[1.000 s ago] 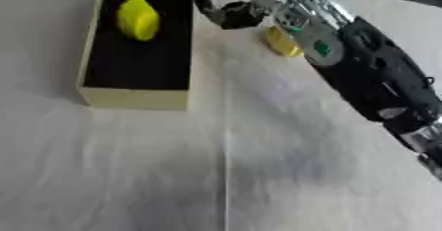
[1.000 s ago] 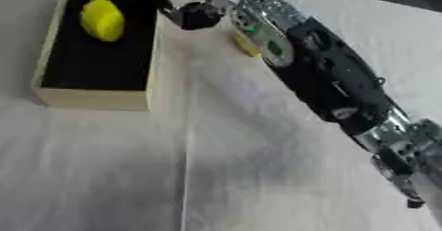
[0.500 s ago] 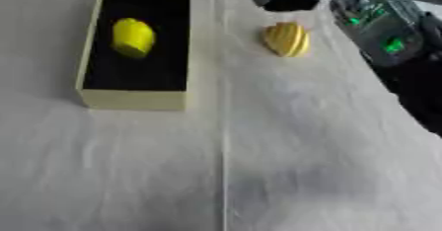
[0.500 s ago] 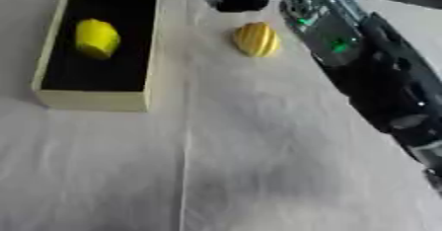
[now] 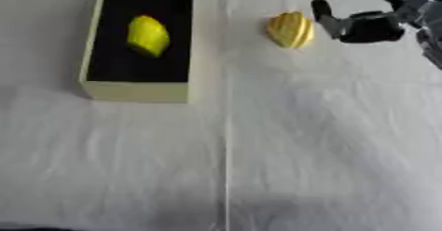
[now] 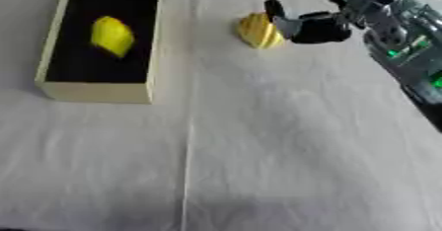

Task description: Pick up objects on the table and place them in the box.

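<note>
- A right robot hand (image 5: 367, 25) is drawing back from a yellow ribbed fruit-shaped object (image 5: 290, 29) on a white-clothed table (image 5: 328, 146), at the upper right of the view.
- One dark finger (image 5: 322, 12) is sticking out well above the table, clear of the object and not touching it; the rest of the robot hand is bunching behind it, and whether the fingers are spread or curled cannot be told. Nothing is being pinched or lifted.
- The ribbed object is sitting on the cloth, to the right of the box and well clear of its wall, level with the box's far half. It looks rounded and grooved, so it may be prone to rolling if nudged from one side only.
- A cream-walled rectangular box (image 5: 136, 90) with a black lining is lying lengthwise at the left, its open top facing the camera so that things can be dropped straight in.
- A smooth yellow lemon-like object (image 5: 148, 36) is already resting inside the box, near the middle of the black floor and apart from the walls, leaving free room in the near half.
- The robot hand is drawing back up and to the right, away from the box, not closing around the ribbed object.
- The left robot hand is not showing in either eye view.
- By this reckoning the task is part-way done: one item boxed, one still on the table.
</note>
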Motion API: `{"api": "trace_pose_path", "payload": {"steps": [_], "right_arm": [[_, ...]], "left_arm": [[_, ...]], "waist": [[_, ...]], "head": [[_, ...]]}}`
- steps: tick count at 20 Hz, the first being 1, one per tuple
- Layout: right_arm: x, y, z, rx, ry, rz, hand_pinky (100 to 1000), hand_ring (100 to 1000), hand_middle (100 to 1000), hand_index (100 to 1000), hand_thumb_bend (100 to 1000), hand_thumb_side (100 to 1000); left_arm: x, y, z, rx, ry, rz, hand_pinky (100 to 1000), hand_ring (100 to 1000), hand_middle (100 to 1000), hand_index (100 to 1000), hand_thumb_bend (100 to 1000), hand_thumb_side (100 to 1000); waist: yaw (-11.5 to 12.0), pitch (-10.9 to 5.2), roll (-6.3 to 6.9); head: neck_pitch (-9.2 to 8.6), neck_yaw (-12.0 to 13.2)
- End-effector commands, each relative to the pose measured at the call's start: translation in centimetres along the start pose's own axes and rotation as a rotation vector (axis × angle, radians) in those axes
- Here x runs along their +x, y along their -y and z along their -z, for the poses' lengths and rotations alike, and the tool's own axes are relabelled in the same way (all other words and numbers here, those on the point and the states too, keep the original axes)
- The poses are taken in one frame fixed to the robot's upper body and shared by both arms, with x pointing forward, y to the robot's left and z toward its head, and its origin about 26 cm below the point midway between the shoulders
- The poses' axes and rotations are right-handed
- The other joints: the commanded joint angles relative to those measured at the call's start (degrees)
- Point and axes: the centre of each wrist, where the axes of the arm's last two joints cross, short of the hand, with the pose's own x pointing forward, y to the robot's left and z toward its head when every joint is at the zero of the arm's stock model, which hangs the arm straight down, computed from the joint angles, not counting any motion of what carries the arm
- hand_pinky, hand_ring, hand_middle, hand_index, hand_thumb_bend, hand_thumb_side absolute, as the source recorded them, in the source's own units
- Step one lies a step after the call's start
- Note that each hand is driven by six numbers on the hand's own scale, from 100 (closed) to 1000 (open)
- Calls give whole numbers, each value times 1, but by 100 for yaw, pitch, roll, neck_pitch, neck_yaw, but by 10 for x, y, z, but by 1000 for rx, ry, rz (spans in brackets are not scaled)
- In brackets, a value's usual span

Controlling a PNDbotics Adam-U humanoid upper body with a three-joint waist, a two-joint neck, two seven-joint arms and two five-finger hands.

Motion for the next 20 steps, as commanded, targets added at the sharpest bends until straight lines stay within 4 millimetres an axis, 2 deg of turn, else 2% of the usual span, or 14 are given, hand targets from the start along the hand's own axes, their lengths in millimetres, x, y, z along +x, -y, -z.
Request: {"api": "trace_pose_path", "payload": {"steps": [1, 10, 15, 20], "right_arm": [[-5, 10, -1, 53, 13, -59, 901, 897, 678, 893, 100, 155], [-50, 4, -10, 11, -148, -42, 905, 900, 670, 895, 100, 139], [-64, 7, -14, -53, -204, -52, 909, 906, 681, 896, 100, 136], [-69, 3, -15, -26, -199, -28, 918, 912, 701, 905, 100, 138]], "left_arm": [[6, -3, 7, -21, 20, 17, 770, 765, 677, 856, 100, 610], [5, -1, 7, -35, 15, 7, 769, 769, 680, 856, 100, 609], [5, -1, 7, -47, 13, 14, 768, 769, 681, 855, 100, 608], [5, -1, 9, -56, 17, 17, 766, 769, 680, 855, 100, 608]], "waist": [[0, -161, 52], [56, -131, -4], [44, -14, -58], [33, 123, -113]], "head": [[25, 12], [-105, -32], [-249, -59], [-387, -102]]}}
